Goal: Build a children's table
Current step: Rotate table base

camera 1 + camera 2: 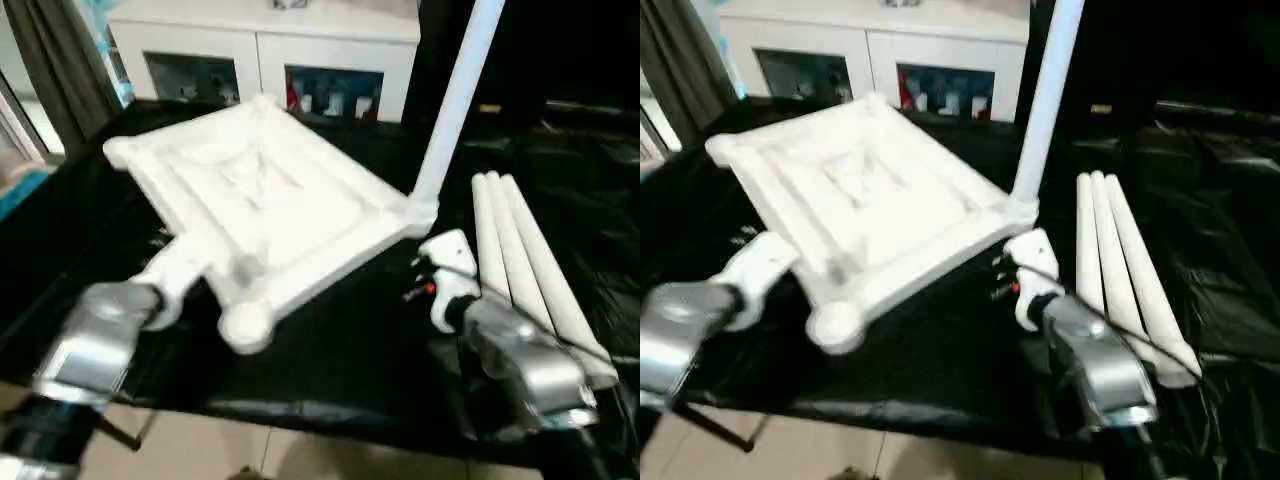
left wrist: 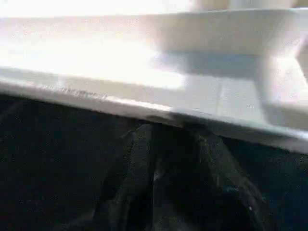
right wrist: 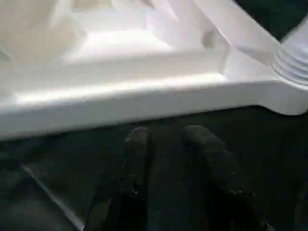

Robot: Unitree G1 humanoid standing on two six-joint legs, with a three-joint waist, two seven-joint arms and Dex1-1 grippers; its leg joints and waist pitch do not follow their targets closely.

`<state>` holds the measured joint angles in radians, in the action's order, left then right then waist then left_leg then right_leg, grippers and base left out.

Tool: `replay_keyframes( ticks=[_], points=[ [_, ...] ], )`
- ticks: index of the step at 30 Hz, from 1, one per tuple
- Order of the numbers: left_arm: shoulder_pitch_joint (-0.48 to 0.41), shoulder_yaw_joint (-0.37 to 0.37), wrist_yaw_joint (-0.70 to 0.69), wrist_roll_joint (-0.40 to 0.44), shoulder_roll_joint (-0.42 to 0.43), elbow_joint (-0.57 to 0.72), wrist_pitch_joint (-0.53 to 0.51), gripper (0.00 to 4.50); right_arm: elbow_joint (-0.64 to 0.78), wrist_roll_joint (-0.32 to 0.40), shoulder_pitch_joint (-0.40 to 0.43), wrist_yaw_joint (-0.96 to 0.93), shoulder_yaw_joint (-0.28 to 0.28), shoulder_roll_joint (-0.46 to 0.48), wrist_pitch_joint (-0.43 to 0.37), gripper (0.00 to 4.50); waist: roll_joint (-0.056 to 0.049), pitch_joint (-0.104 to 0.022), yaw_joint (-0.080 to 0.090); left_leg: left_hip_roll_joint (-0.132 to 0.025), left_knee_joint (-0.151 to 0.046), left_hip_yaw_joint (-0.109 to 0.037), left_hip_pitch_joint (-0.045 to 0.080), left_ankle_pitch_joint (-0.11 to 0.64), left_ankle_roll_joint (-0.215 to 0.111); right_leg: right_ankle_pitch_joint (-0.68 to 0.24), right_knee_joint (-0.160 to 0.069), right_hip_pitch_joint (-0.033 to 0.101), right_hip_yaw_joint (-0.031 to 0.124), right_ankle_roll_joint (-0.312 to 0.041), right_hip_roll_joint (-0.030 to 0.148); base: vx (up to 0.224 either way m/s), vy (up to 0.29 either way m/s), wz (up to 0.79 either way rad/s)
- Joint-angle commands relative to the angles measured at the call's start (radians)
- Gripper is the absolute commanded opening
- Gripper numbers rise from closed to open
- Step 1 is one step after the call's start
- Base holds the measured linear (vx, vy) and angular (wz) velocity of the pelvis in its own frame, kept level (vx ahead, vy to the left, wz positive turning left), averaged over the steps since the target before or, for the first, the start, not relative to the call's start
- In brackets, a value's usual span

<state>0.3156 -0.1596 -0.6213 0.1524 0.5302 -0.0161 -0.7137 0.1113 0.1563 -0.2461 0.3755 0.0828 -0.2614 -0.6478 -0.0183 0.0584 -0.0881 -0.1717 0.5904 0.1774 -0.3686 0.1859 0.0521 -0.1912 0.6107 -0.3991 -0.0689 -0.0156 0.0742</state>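
Observation:
The white tabletop (image 1: 260, 190) lies upside down on the black-covered table, ribbed underside up. One white leg (image 1: 455, 100) stands upright in its right corner socket (image 1: 420, 212). Three more legs (image 1: 530, 260) lie side by side to the right. My left gripper (image 2: 166, 127) is close against the tabletop's left rim (image 2: 144, 82), low at the black cover. My right gripper (image 3: 166, 132) is closed and holds nothing, just short of the rim (image 3: 144, 101) near the corner with the upright leg. The front corner socket (image 1: 245, 325) has no leg in it.
A white cabinet with glass doors (image 1: 270, 50) stands behind the table. A dark curtain (image 1: 60, 60) hangs at the back left. The black cover (image 1: 350, 350) reaches the table's front edge, with pale floor (image 1: 200, 450) below.

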Motion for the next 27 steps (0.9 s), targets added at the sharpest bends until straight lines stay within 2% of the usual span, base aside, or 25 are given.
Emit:
replay_keyframes(
  ticks=[1, 2, 3, 4, 5, 6, 7, 8, 9, 10, 11, 12, 13, 15, 16, 18, 19, 20, 21, 24, 25, 26, 27],
  points=[
    [0.016, -0.028, -0.010, -0.004, -0.013, 0.032, -0.009, 1.27, 0.088, 0.028, -0.009, -0.027, -0.041, -0.006, -0.094, 1.24, -0.019, -0.059, 0.006, -0.052, -0.081, -0.027, 0.017, 0.277, 0.018, -0.286, -0.089, 0.040, 0.057, -0.138, 0.065, 0.000, 0.000, 0.00],
    [0.021, -0.039, -0.008, -0.006, -0.032, 0.039, -0.014, 1.27, 0.133, 0.029, -0.013, -0.047, -0.065, -0.002, -0.148, 1.24, -0.022, -0.060, 0.005, -0.051, -0.080, -0.028, 0.015, 0.262, 0.022, -0.271, -0.085, 0.041, 0.057, -0.138, 0.065, 0.000, 0.000, 0.00],
    [0.026, -0.052, -0.005, -0.004, -0.046, 0.042, -0.013, 1.27, 0.156, 0.018, -0.020, -0.073, -0.085, 0.004, -0.188, 1.24, -0.021, -0.059, 0.007, -0.051, -0.080, -0.026, 0.014, 0.255, 0.021, -0.263, -0.086, 0.041, 0.057, -0.139, 0.063, 0.000, 0.000, 0.00],
    [0.026, -0.053, -0.005, -0.004, -0.047, 0.042, -0.013, 1.27, 0.157, 0.017, -0.021, -0.074, -0.087, 0.005, -0.190, 1.24, -0.021, -0.062, 0.007, -0.049, -0.079, -0.027, 0.013, 0.240, 0.022, -0.246, -0.082, 0.042, 0.056, -0.143, 0.063, 0.000, 0.000, 0.00],
    [0.029, -0.062, 0.001, -0.004, -0.061, 0.044, -0.015, 1.27, 0.171, 0.006, -0.027, -0.089, -0.098, 0.006, -0.222, 1.24, -0.030, -0.061, 0.009, -0.048, -0.078, -0.027, 0.012, 0.236, 0.025, -0.242, -0.081, 0.041, 0.056, -0.146, 0.062, 0.000, 0.000, 0.00],
    [0.035, -0.077, 0.010, -0.003, -0.084, 0.045, -0.011, 1.27, 0.194, -0.006, -0.037, -0.114, -0.121, 0.011, -0.281, 1.24, -0.026, -0.064, 0.010, -0.046, -0.075, -0.026, 0.012, 0.220, 0.025, -0.220, -0.081, 0.044, 0.055, -0.147, 0.061, 0.000, 0.000, 0.00],
    [0.037, -0.083, 0.013, -0.004, -0.090, 0.045, -0.009, 1.27, 0.205, -0.005, -0.039, -0.122, -0.128, 0.012, -0.303, 1.24, -0.026, -0.064, 0.010, -0.046, -0.074, -0.026, 0.010, 0.212, 0.023, -0.214, -0.081, 0.044, 0.056, -0.147, 0.061, 0.000, 0.000, 0.00],
    [0.039, -0.087, 0.016, -0.003, -0.095, 0.044, -0.008, 1.27, 0.213, -0.010, -0.043, -0.136, -0.138, 0.017, -0.330, 1.24, -0.026, -0.064, 0.010, -0.045, -0.074, -0.025, 0.010, 0.206, 0.020, -0.213, -0.082, 0.045, 0.056, -0.145, 0.062, 0.000, 0.000, 0.00],
    [0.044, -0.094, 0.023, -0.001, -0.104, 0.041, -0.007, 1.27, 0.234, -0.016, -0.048, -0.164, -0.157, 0.024, -0.389, 1.41, -0.028, -0.065, 0.011, -0.044, -0.072, -0.024, 0.009, 0.193, 0.018, -0.205, -0.080, 0.045, 0.056, -0.143, 0.060, 0.000, 0.000, 0.00],
    [0.047, -0.093, 0.031, 0.001, -0.110, 0.035, -0.003, 1.27, 0.241, -0.016, -0.052, -0.174, -0.167, 0.028, -0.412, 1.52, -0.029, -0.068, 0.010, -0.044, -0.071, -0.025, 0.010, 0.178, 0.017, -0.196, -0.078, 0.046, 0.055, -0.142, 0.061, 0.000, 0.000, 0.00],
    [0.055, -0.089, 0.049, 0.003, -0.126, 0.020, 0.011, 1.27, 0.267, -0.015, -0.064, -0.201, -0.193, 0.039, -0.482, 1.60, -0.030, -0.067, 0.011, -0.043, -0.070, -0.024, 0.009, 0.173, 0.017, -0.190, -0.078, 0.045, 0.056, -0.143, 0.059, 0.000, 0.000, 0.00],
    [0.055, -0.089, 0.049, 0.003, -0.127, 0.019, 0.011, 1.27, 0.267, -0.015, -0.064, -0.202, -0.194, 0.040, -0.484, 1.63, -0.027, -0.069, 0.009, -0.044, -0.069, -0.024, 0.011, 0.162, 0.016, -0.182, -0.076, 0.046, 0.055, -0.144, 0.059, 0.000, 0.000, 0.00],
    [0.063, -0.088, 0.067, 0.008, -0.141, 0.006, 0.031, 1.27, 0.301, -0.010, -0.084, -0.235, -0.229, 0.059, -0.573, 1.72, -0.018, -0.068, 0.012, -0.043, -0.069, -0.023, 0.009, 0.149, 0.015, -0.175, -0.078, 0.047, 0.055, -0.143, 0.057, 0.000, 0.000, 0.00],
    [0.065, -0.082, 0.067, -0.002, -0.153, 0.005, 0.041, 1.27, 0.312, -0.010, -0.094, -0.245, -0.244, 0.068, -0.605, 1.85, -0.025, -0.068, 0.010, -0.043, -0.069, -0.023, 0.011, 0.143, 0.016, -0.182, -0.077, 0.045, 0.056, -0.139, 0.059, 0.000, 0.000, 0.00],
    [0.070, -0.080, 0.068, -0.014, -0.171, 0.016, 0.043, 1.27, 0.323, -0.020, -0.121, -0.260, -0.278, 0.086, -0.663, 2.01, -0.017, -0.068, 0.012, -0.043, -0.069, -0.022, 0.011, 0.144, 0.017, -0.191, -0.076, 0.047, 0.056, -0.137, 0.060, 0.000, 0.000, 0.00],
    [0.069, -0.087, 0.060, -0.016, -0.171, 0.024, 0.049, 1.27, 0.324, -0.025, -0.133, -0.264, -0.288, 0.088, -0.683, 2.15, -0.022, -0.068, 0.010, -0.044, -0.069, -0.022, 0.012, 0.144, 0.021, -0.212, -0.079, 0.044, 0.056, -0.127, 0.062, 0.000, 0.000, 0.00],
    [0.062, -0.097, 0.052, -0.022, -0.173, 0.045, 0.039, 1.27, 0.328, -0.031, -0.154, -0.273, -0.307, 0.089, -0.730, 2.15, -0.016, -0.067, 0.010, -0.043, -0.070, -0.022, 0.012, 0.140, 0.024, -0.219, -0.076, 0.045, 0.057, -0.122, 0.062, 0.000, 0.000, 0.00],
    [0.059, -0.097, 0.045, -0.030, -0.174, 0.057, 0.032, 1.27, 0.328, -0.033, -0.164, -0.276, -0.314, 0.087, -0.749, 2.28, -0.019, -0.067, 0.009, -0.044, -0.070, -0.022, 0.012, 0.137, 0.026, -0.219, -0.077, 0.044, 0.057, -0.117, 0.062, 0.000, 0.000, 0.00],
    [0.055, -0.100, 0.037, -0.035, -0.173, 0.069, 0.025, 1.27, 0.326, -0.035, -0.172, -0.276, -0.318, 0.081, -0.764, 2.40, -0.014, -0.067, 0.010, -0.043, -0.069, -0.021, 0.013, 0.134, 0.026, -0.218, -0.077, 0.044, 0.057, -0.115, 0.061, 0.000, 0.000, 0.00],
    [0.043, -0.106, 0.005, -0.055, -0.165, 0.089, 0.045, 1.27, 0.331, -0.033, -0.200, -0.285, -0.334, 0.073, -0.829, 2.65, -0.017, -0.067, 0.007, -0.042, -0.069, -0.021, 0.012, 0.114, 0.030, -0.204, -0.074, 0.044, 0.057, -0.113, 0.061, 0.000, 0.000, 0.00],
    [0.038, -0.105, -0.006, -0.063, -0.161, 0.099, 0.049, 1.27, 0.334, -0.032, -0.210, -0.286, -0.341, 0.071, -0.856, 2.65, -0.007, -0.068, 0.008, -0.042, -0.068, -0.019, 0.012, 0.109, 0.027, -0.202, -0.075, 0.045, 0.057, -0.112, 0.061, 0.000, 0.000, 0.00],
    [0.038, -0.105, -0.006, -0.063, -0.161, 0.099, 0.049, 1.27, 0.334, -0.032, -0.210, -0.286, -0.341, 0.071, -0.856, 2.72, -0.011, -0.069, 0.006, -0.043, -0.068, -0.021, 0.012, 0.104, 0.028, -0.198, -0.071, 0.046, 0.057, -0.114, 0.062, 0.000, 0.000, 0.00],
    [0.029, -0.102, -0.037, -0.084, -0.153, 0.118, 0.068, 1.27, 0.340, -0.031, -0.224, -0.287, -0.354, 0.070, -0.893, 2.79, -0.013, -0.067, 0.006, -0.043, -0.068, -0.020, 0.013, 0.106, 0.029, -0.204, -0.074, 0.043, 0.058, -0.112, 0.062, 0.000, 0.000, 0.00]
  ],
)
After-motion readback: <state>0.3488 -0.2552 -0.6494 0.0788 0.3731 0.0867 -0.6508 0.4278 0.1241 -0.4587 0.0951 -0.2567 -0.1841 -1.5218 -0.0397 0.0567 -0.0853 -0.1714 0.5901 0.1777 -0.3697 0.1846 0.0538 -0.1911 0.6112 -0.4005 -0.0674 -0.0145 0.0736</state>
